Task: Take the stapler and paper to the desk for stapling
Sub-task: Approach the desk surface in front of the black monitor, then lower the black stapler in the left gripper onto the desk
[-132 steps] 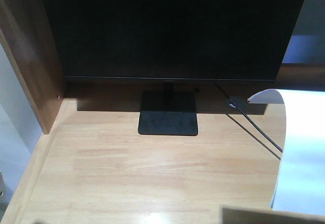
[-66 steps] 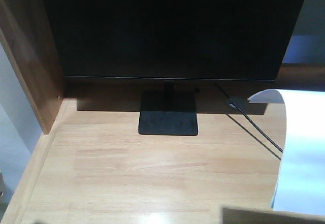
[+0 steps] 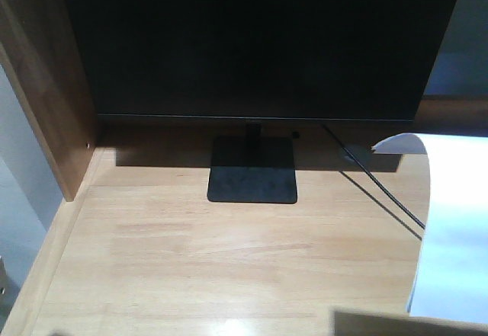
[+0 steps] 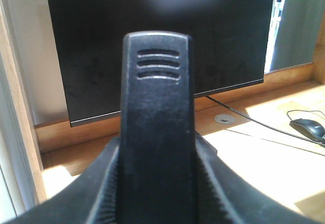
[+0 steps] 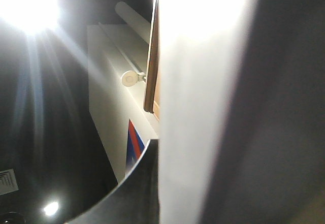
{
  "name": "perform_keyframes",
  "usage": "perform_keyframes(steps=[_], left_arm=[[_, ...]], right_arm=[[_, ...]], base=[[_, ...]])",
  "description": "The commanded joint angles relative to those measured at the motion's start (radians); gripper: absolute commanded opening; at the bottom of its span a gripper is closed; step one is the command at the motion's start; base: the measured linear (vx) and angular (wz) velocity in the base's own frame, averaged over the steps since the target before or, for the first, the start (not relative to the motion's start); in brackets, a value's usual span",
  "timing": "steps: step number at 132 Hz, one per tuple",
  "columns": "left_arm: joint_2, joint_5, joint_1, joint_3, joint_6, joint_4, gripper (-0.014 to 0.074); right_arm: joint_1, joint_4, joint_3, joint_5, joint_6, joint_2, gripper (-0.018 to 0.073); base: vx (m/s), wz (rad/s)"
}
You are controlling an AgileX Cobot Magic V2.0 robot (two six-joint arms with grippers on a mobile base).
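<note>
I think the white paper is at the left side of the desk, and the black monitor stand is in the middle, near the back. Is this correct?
Not quite. The exterior front-facing view shows the paper at the right side of the desk, not the left, with its top edge curling over. The black monitor stand is indeed in the middle, near the back.

White paper (image 3: 457, 222), black stapler (image 4: 157, 122), light grained wooden desk (image 3: 191, 252), black monitor (image 3: 259, 39).

Black stapler (image 4: 157, 132) end-up, white paper (image 3: 457, 222) (curled over) above wooden desk (image 3: 229, 252)
</note>
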Motion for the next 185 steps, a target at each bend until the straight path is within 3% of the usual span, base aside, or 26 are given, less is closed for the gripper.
perform_keyframes(steps=[1,45,71,89,111,112,143,144,162,185], left_arm=[[0.016,-0.123,-0.005,-0.030,0.000,0.003,-0.0006],[0.025,-0.133,-0.005,-0.030,0.000,0.004,-0.0006],[0.106,-0.205,-0.005,-0.032,0.001,0.002,-0.0006],[0.228,-0.286,-0.005,-0.032,0.062,-0.073,-0.0006],[0.401,-0.405,-0.005,-0.032,0.330,-0.301,-0.0006],[0.417,-0.417,-0.005,-0.032,0.377,-0.327,-0.0006],[0.653,-0.550,-0.005,-0.032,0.900,-0.756,-0.0006],[0.672,-0.554,-0.005,-0.032,0.965,-0.802,-0.0006],[0.779,-0.556,-0.004,-0.032,1.219,-1.011,-0.0006],[0.885,-0.516,0.023,-0.032,1.484,-1.173,-0.0006]], right_arm=[[-0.006,-0.004,-0.025,-0.036,-0.003,0.012,-0.0002],[-0.006,-0.004,-0.025,-0.036,-0.003,0.012,-0.0002],[-0.006,-0.004,-0.025,-0.036,-0.003,0.012,-0.0002],[-0.006,-0.004,-0.025,-0.032,-0.003,0.012,-0.0002],[-0.006,-0.004,-0.025,-0.033,-0.003,0.012,-0.0002],[-0.006,-0.004,-0.025,-0.033,-0.003,0.012,-0.0002],[-0.006,-0.004,-0.025,-0.033,-0.003,0.012,-0.0002],[-0.006,-0.004,-0.025,-0.033,-0.003,0.012,-0.0002],[-0.006,-0.004,-0.025,-0.033,-0.003,0.012,-0.0002],[-0.006,-0.004,-0.025,-0.033,-0.003,0.012,-0.0002]], base=[[0.00,0.00],[0.00,0.00],[0.00,0.00],[0.00,0.00],[0.00,0.00],[0.00,0.00],[0.00,0.00],[0.00,0.00],[0.00,0.00],[0.00,0.00]])
